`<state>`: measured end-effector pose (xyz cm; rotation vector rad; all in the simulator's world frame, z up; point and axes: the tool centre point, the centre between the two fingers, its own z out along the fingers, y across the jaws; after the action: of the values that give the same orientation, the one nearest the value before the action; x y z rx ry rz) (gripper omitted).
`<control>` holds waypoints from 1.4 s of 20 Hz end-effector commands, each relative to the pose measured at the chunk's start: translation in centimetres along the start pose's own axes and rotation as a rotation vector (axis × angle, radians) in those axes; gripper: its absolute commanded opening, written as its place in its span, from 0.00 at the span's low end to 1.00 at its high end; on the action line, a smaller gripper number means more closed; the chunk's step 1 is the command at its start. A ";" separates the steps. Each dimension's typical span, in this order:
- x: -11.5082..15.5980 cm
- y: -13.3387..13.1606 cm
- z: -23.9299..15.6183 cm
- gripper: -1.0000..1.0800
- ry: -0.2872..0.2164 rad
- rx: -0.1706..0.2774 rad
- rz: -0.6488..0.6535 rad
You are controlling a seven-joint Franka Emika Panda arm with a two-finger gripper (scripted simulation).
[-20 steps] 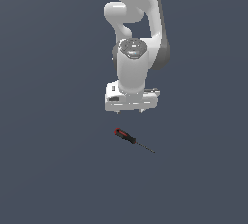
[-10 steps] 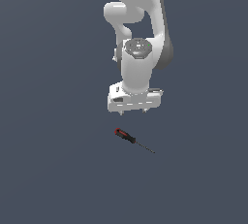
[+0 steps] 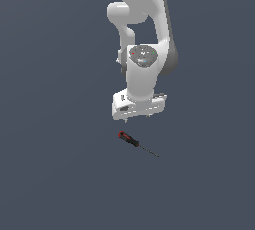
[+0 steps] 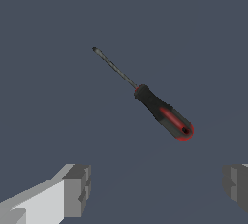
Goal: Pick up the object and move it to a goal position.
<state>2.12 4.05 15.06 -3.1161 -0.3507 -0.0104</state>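
Wrist view shows one red-and-black screwdriver (image 4: 162, 114) lying flat, untouched, beyond my claw (image 4: 157, 189), its two fingers (image 4: 77, 189) spread wide apart.

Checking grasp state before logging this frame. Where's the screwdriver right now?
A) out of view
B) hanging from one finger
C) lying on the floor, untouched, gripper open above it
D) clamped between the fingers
C: the screwdriver lies flat on the grey floor, clear of both fingers, and the gripper is spread wide above it with nothing between the jaws.
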 end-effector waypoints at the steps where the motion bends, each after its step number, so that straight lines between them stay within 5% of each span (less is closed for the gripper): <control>1: 0.4 0.0 0.4 0.96 -0.002 -0.002 -0.047; 28: 5.5 0.4 7.7 0.96 -0.010 -0.004 -0.756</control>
<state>7.37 4.90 7.73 -2.7955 -1.4385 0.0034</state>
